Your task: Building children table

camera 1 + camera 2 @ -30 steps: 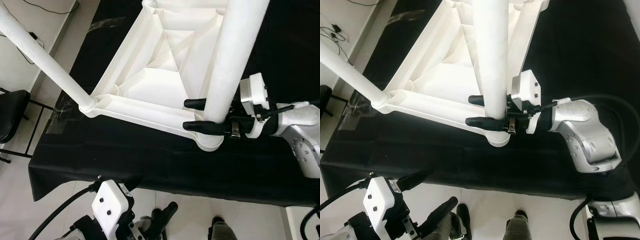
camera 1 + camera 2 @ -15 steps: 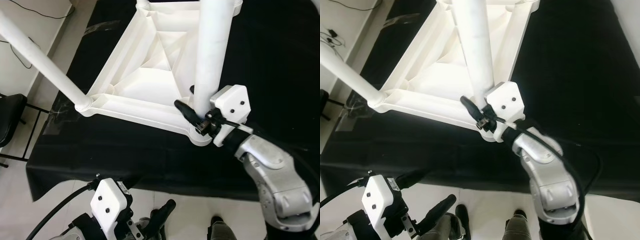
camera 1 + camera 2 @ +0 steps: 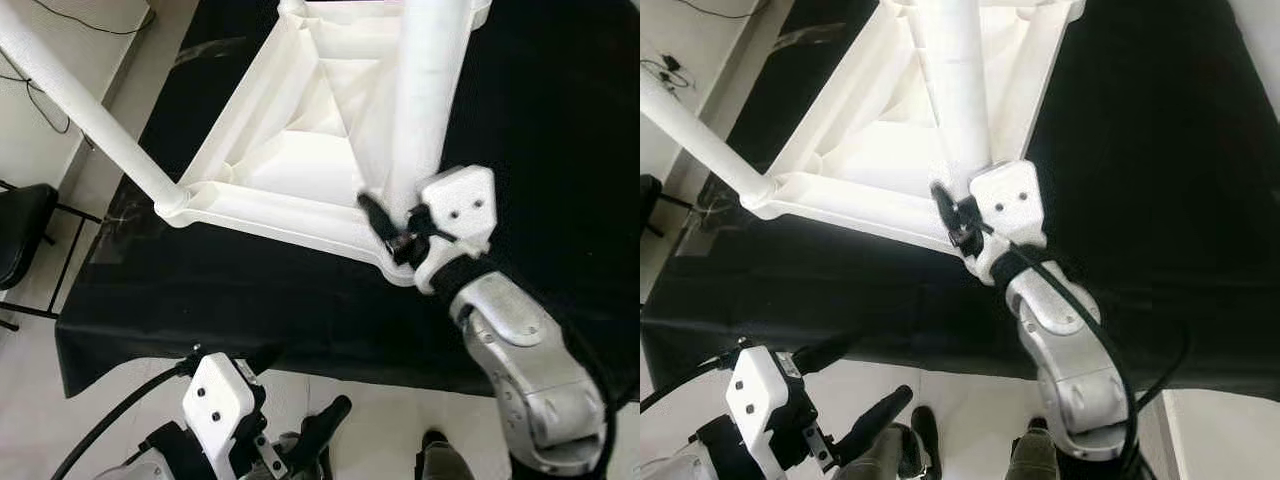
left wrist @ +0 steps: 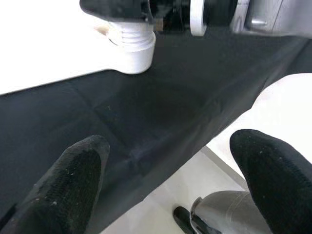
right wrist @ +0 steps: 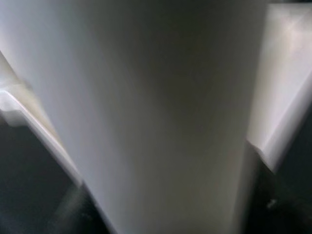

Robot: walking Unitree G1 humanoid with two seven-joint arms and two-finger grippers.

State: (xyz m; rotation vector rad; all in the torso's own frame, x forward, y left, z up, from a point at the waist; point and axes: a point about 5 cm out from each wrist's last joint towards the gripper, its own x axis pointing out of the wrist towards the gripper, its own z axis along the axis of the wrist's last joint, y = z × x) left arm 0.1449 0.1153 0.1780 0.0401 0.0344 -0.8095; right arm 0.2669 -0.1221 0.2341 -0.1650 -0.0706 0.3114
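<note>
The white table top (image 3: 300,150) lies upside down on the black-covered table (image 3: 230,300). One white leg (image 3: 80,110) stands out of its left corner. Another white leg (image 3: 425,90) rises from the near right corner, and my right gripper (image 3: 395,215) is shut on it just above the socket; one black finger (image 3: 943,200) shows in front, the other is hidden behind the leg. In the right wrist view that leg (image 5: 161,117) is pressed close to the camera. My left gripper (image 3: 300,450) hangs open in front of the table's front edge, its fingers (image 4: 73,180) wide apart, facing the threaded corner socket (image 4: 131,41).
A black chair (image 3: 20,235) stands on the white floor to the left of the table. Cables (image 3: 60,20) lie on the floor at the far left. The black cloth hangs over the table's front edge (image 3: 250,365). Dark shoes (image 3: 435,460) show at the bottom.
My right wrist has turned around the near right leg while staying shut on it, and the arm has swung from the right side round to the near side. The left arm has stayed almost in place.
</note>
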